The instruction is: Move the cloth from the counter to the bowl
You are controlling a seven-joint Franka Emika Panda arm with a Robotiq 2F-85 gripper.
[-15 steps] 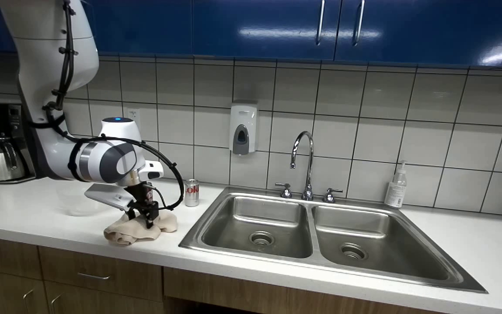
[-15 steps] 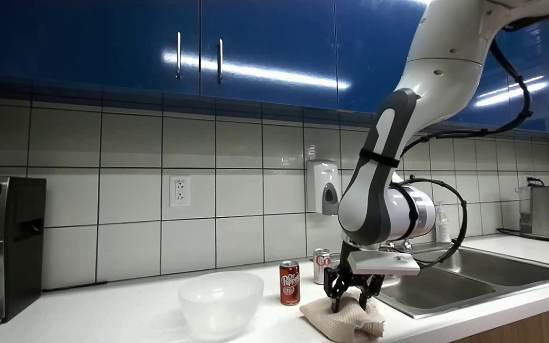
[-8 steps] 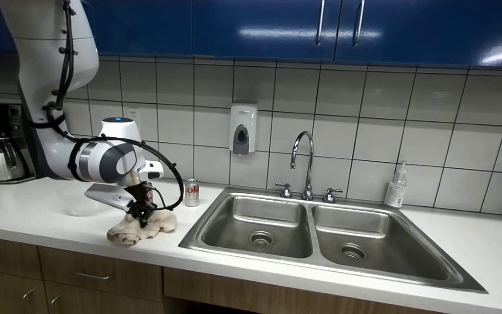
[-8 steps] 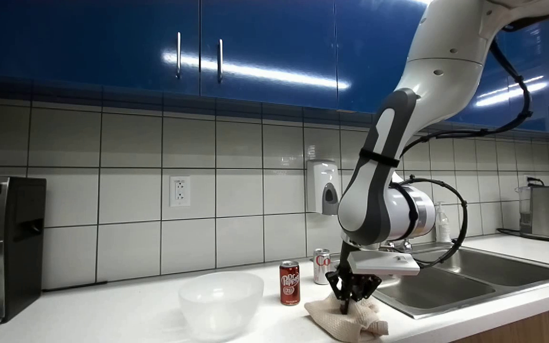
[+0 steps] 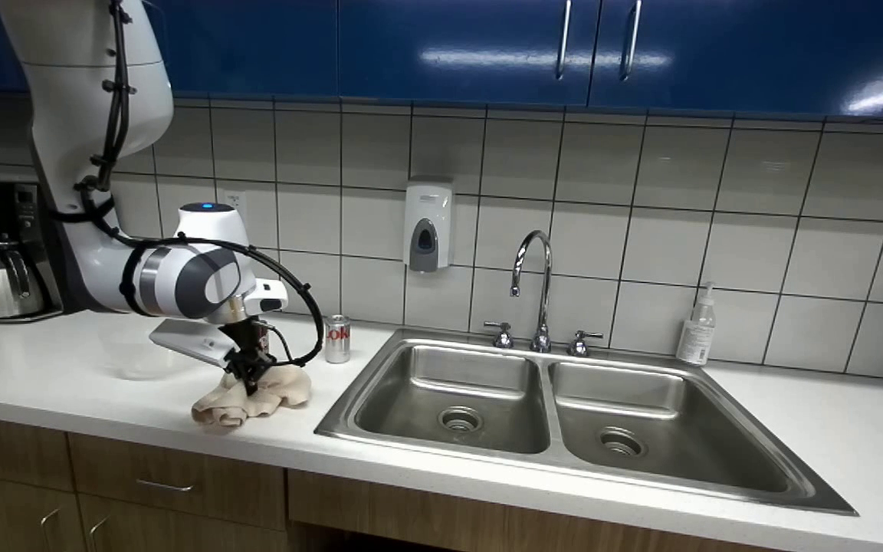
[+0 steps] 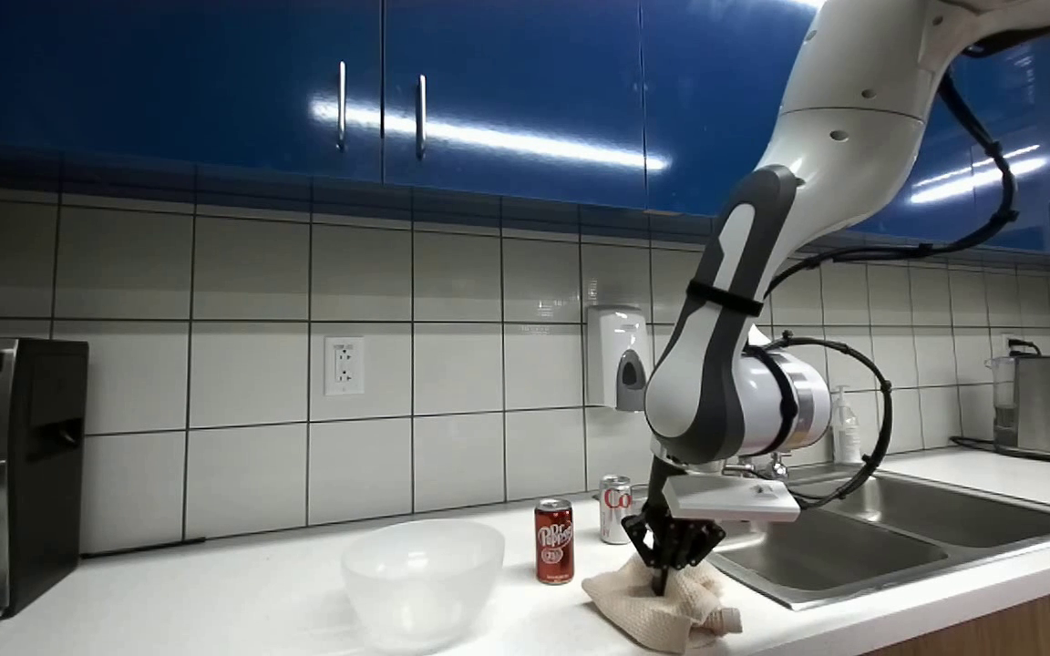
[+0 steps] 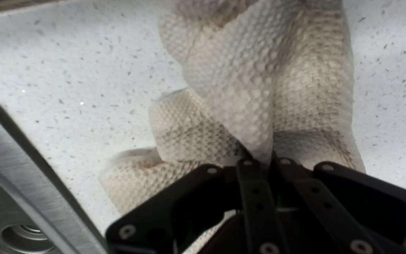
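The beige waffle-weave cloth (image 5: 215, 408) lies crumpled on the white counter (image 6: 215, 606), close to its front edge. My gripper (image 6: 660, 584) points down into the middle of it with the jaws brought together. In the wrist view a raised fold of the cloth (image 7: 245, 81) runs in between the fingers, so the gripper (image 7: 263, 158) is shut on it. The cloth's lower part still rests on the counter. A translucent white bowl (image 6: 423, 583) stands to the left of the cloth in an exterior view; its inside is mostly hidden.
A red Dr Pepper can (image 6: 554, 545) stands between bowl and cloth, toward the wall. A silver Coke can (image 5: 337, 340) is behind the gripper. The steel sink (image 5: 434, 460) borders the cloth's other side. A coffee maker (image 6: 42, 456) is at the far left.
The jaws have come together from wide apart and gathered the cloth between them. The cloth has bunched slightly inward, and the arm has barely moved.
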